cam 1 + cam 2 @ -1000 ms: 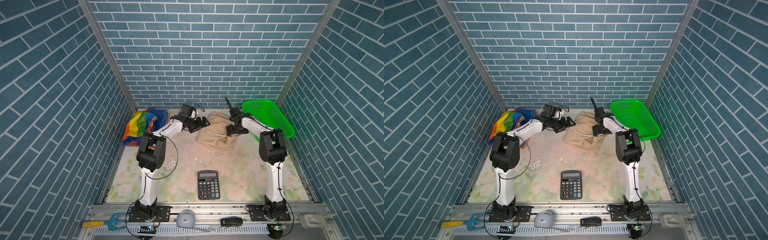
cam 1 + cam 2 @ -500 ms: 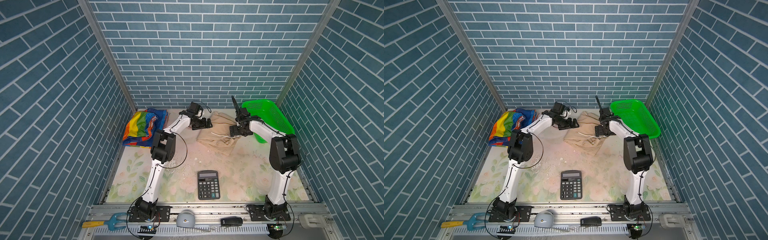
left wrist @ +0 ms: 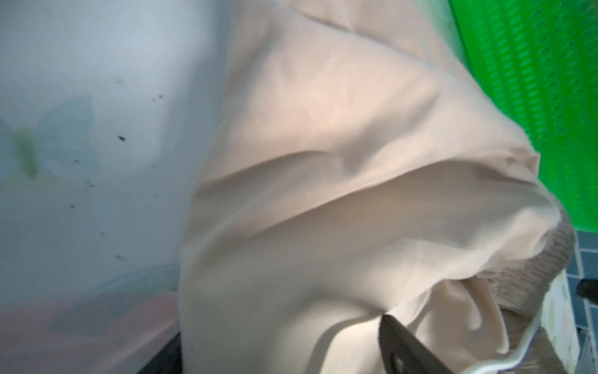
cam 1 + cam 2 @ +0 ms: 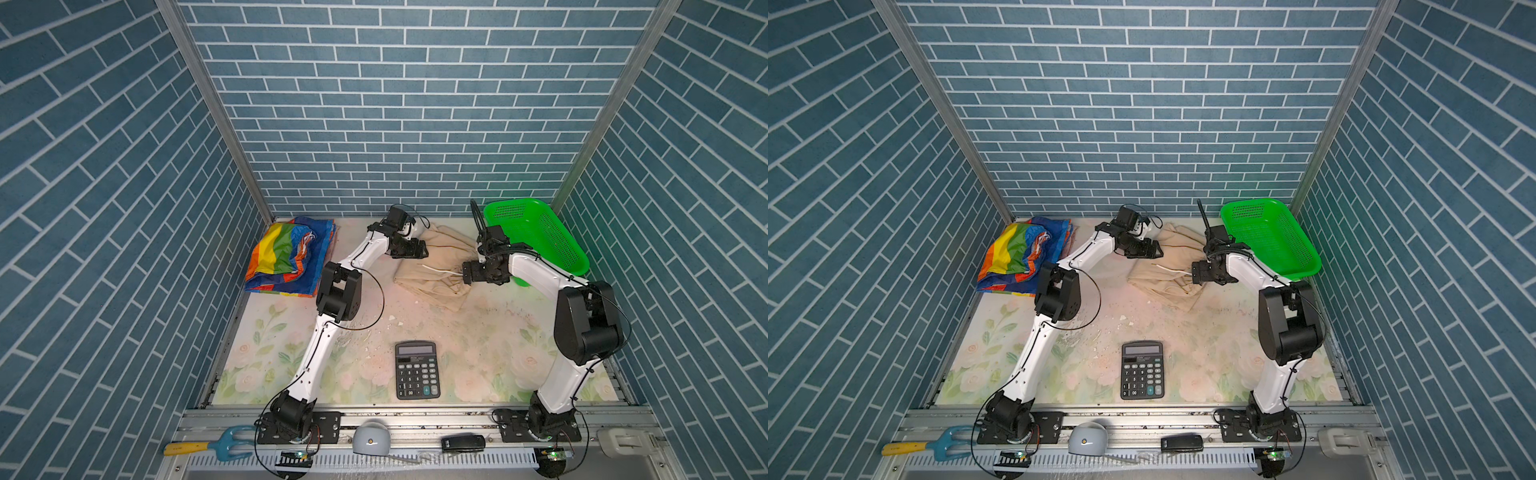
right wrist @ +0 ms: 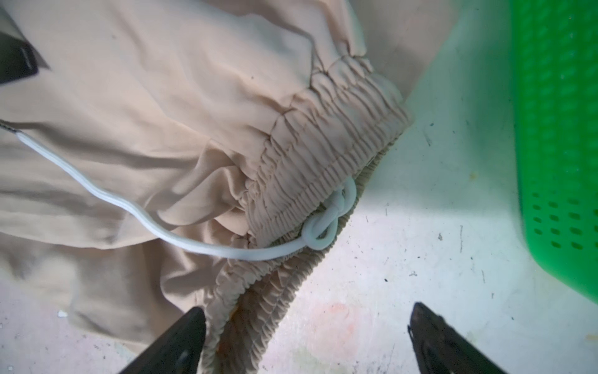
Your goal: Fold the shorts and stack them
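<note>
The beige shorts (image 4: 436,270) lie crumpled at the back middle of the table, white drawstring (image 5: 129,204) trailing over them. My left gripper (image 4: 419,249) is at their far left edge; in the left wrist view beige cloth (image 3: 323,194) fills the space between its fingers (image 3: 407,349), which stand apart. My right gripper (image 4: 467,272) is open at the shorts' right edge. In the right wrist view (image 5: 304,340) the gathered waistband (image 5: 323,145) runs down beside one finger. The rainbow-striped shorts (image 4: 286,259) lie folded at the back left.
A green mesh basket (image 4: 536,241) leans in the back right corner, close behind the right arm. A black calculator (image 4: 417,370) lies front centre. Brick-patterned walls close in three sides. Small tools rest on the front rail (image 4: 415,424).
My left gripper moved right onto the beige shorts' edge and its jaws narrowed somewhat. My right gripper slid a little nearer along the waistband. Both elbows shifted.
</note>
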Motion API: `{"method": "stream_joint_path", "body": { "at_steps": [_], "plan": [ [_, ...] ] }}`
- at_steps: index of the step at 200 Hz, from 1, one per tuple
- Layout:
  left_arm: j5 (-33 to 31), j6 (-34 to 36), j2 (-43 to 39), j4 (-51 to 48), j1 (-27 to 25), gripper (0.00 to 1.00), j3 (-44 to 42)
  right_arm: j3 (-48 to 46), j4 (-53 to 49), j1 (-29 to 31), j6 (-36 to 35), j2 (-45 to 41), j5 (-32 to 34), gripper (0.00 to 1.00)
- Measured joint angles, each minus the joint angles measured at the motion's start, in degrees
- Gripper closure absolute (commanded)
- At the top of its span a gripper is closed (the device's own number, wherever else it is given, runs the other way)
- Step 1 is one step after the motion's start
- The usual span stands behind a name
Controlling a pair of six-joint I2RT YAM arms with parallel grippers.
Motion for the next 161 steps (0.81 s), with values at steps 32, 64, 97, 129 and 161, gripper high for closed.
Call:
{"method": "stream_joint_path", "body": {
  "at_steps": [32, 64, 97, 129, 161],
  "plan": [
    [1.0, 1.7, -1.0, 1.1, -0.2, 0.61, -3.6, -1.2, 1.0, -0.1, 1.1, -0.3, -1.0, 0.02],
    [3.5, 2.7, -2.8, 1.1, -0.1, 0.78, -7.7, -4.4, 1.4, -0.2, 1.9, -0.8, -1.8, 0.02],
    [5.5, 2.8, -4.4, -0.7, 0.5, 1.00, -9.7, -4.8, 1.4, -0.2, 2.5, -2.0, -2.0, 0.02],
    [3.3, 4.0, -6.8, -6.1, 1.7, 1.00, -9.3, -4.2, 1.4, -0.2, 2.6, -3.5, -2.3, 0.02],
    [-6.4, 8.6, -7.9, -15.1, 3.6, 1.00, -3.8, -2.5, 1.2, 0.9, 3.0, -4.2, -2.6, 0.01]
  ]
}}
